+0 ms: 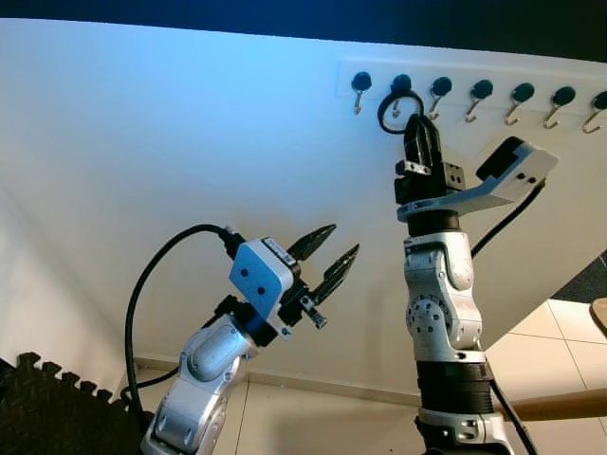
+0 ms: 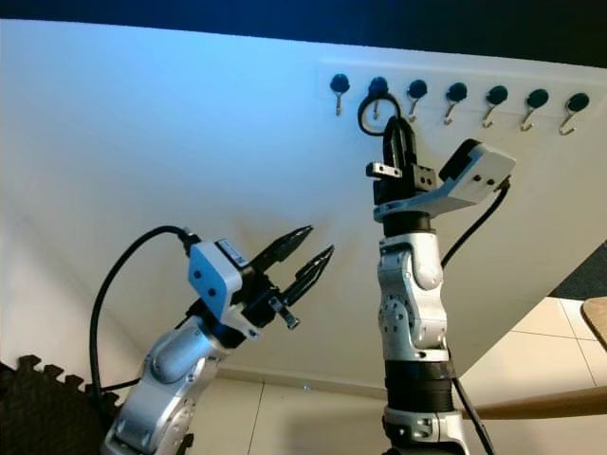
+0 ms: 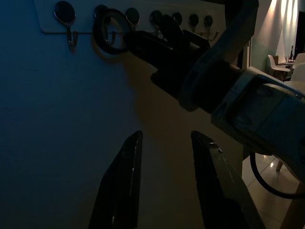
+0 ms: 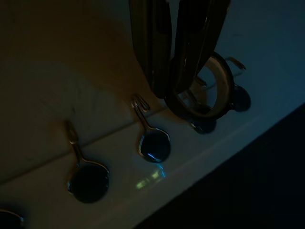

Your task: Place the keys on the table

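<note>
Nearest, the left gripper (image 1: 334, 256) waits with fingers apart. Raised to the hook rack (image 1: 474, 76), the right gripper (image 1: 418, 128) pinches the key ring (image 1: 396, 106), not yet unhooked; carrying remains.

wall (image 1: 190, 123): bare below hook rack (image 1: 493, 81) | hooks (image 1: 482, 95) crowd key ring (image 1: 398, 106) (neighbours just beside)
</note>
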